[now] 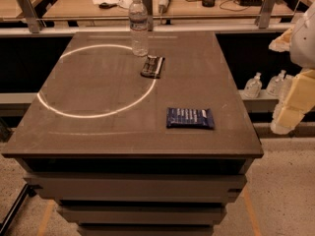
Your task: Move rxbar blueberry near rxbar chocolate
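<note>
Camera view shows the rxbar blueberry (190, 118) lying flat near the front right of the counter (221, 73), its long axis running left to right along the near edge. The gripper (288, 114) hangs off the counter's right side, well apart from the bar, so the bar lies to its left; it is spread open. The rxbar chocolate (152, 66) sits farther back and to the left, just in front of a water bottle (139, 28), its long axis pointing away from the camera.
</note>
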